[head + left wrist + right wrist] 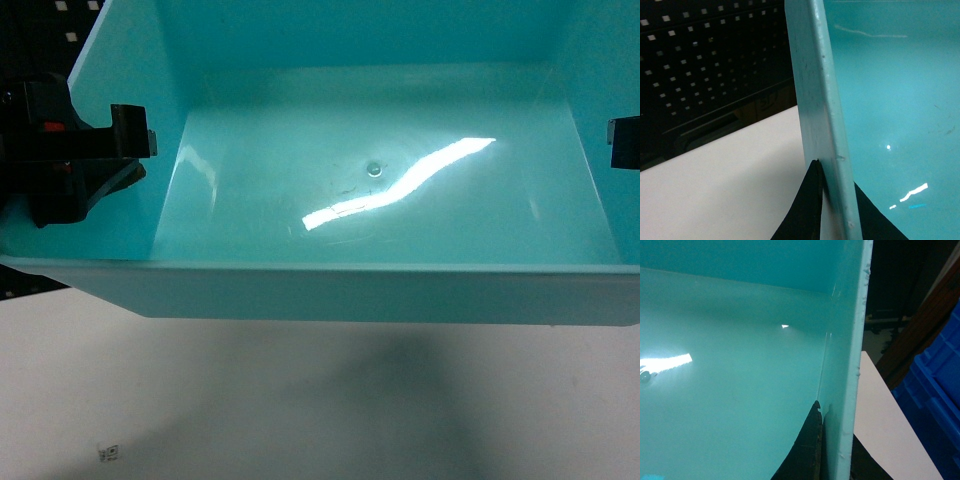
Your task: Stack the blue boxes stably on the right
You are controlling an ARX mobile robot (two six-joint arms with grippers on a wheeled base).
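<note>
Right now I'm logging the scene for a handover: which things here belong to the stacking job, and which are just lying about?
Part of the job:
turquoise tub, held up over the table
left tool, clamped on its left wall
right tool, clamped on its right wall
dark-blue crate

Just lying about:
black perforated panel
white table

One turquoise tub [400, 290], two hands [135, 132] [622, 142], one dark-blue crate [935, 390], one white table [300, 400].
</note>
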